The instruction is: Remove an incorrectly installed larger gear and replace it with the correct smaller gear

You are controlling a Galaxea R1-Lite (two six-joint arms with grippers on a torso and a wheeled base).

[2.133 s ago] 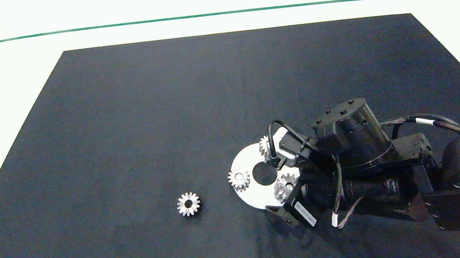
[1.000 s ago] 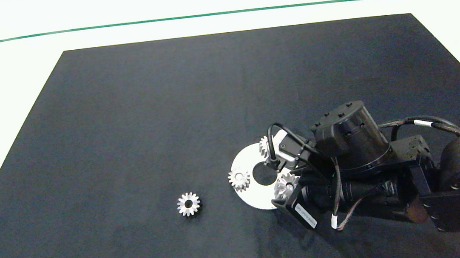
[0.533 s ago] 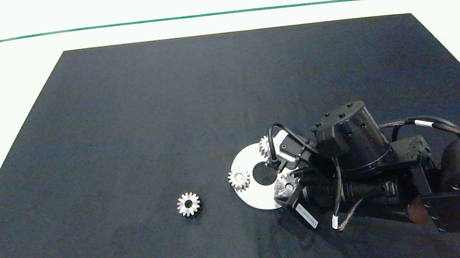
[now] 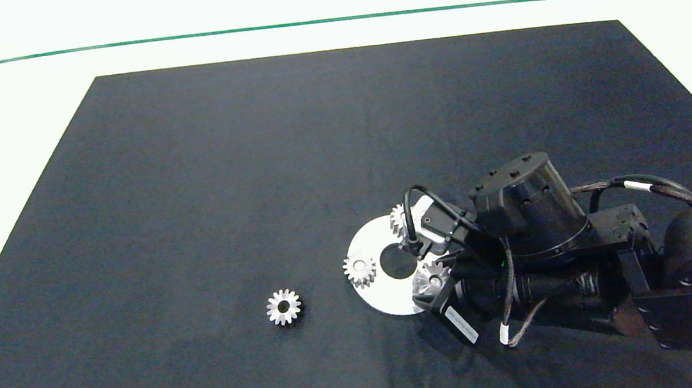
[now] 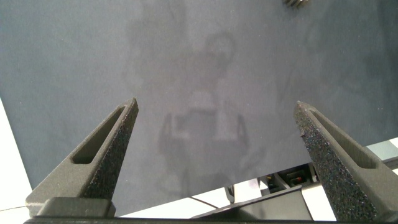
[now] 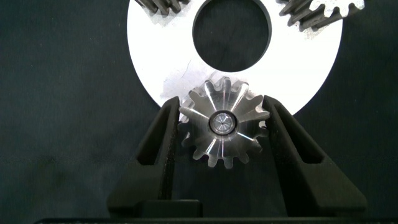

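the right claw [image 6: 222, 124] has its two fingers pressed against opposite sides of the larger gear [image 6: 222, 127], clamped on it where it sits on a pin at the edge of the round silver plate [image 6: 298, 81]. from above, that gear [image 4: 430, 278] is on the plate's side nearest the right arm. it looks seated, so by my reading the removal is only at the grip stage: lifting it off, setting it aside, fetching the replacement and fitting it are all left.

the smaller gear [image 4: 283, 306] lies alone on the dark mat [image 4: 253, 165] covering the table, well apart from the plate toward the left, with nothing between them.

two other small gears [image 4: 360, 270] [image 4: 397, 217] sit on the plate's rim around its big centre hole [image 4: 397, 261]; they are near enough that a tilted lift could catch their teeth.

the left claw [image 5: 217, 155] hangs over bare mat, its fingers spread wide and holding nothing.
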